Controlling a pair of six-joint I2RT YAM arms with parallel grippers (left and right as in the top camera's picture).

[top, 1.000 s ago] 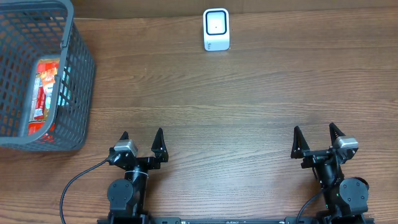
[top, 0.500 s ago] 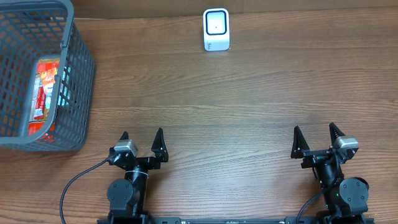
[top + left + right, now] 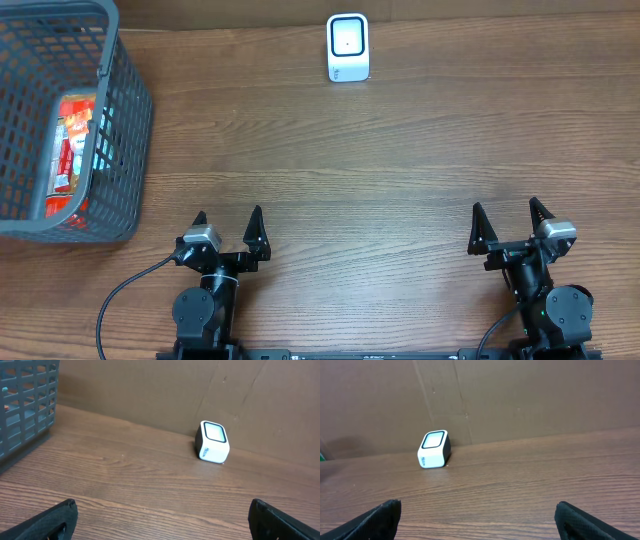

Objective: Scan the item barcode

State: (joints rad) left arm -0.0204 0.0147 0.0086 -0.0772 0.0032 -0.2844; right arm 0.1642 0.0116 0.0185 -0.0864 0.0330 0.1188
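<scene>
A red and white packaged item (image 3: pixel 74 150) lies inside the grey mesh basket (image 3: pixel 128 130) at the far left of the table. The white barcode scanner (image 3: pixel 348 48) stands at the back middle; it also shows in the left wrist view as the scanner (image 3: pixel 214 442) and in the right wrist view as the scanner (image 3: pixel 434 449). My left gripper (image 3: pixel 229 222) rests at the front left, open and holding nothing. My right gripper (image 3: pixel 510 217) rests at the front right, also open and holding nothing. Both are far from the item and the scanner.
The basket's corner (image 3: pixel 27 405) shows at the left of the left wrist view. A brown cardboard wall (image 3: pixel 520 395) stands behind the table's far edge. Bare wooden tabletop (image 3: pixel 380 160) lies between the grippers and the scanner.
</scene>
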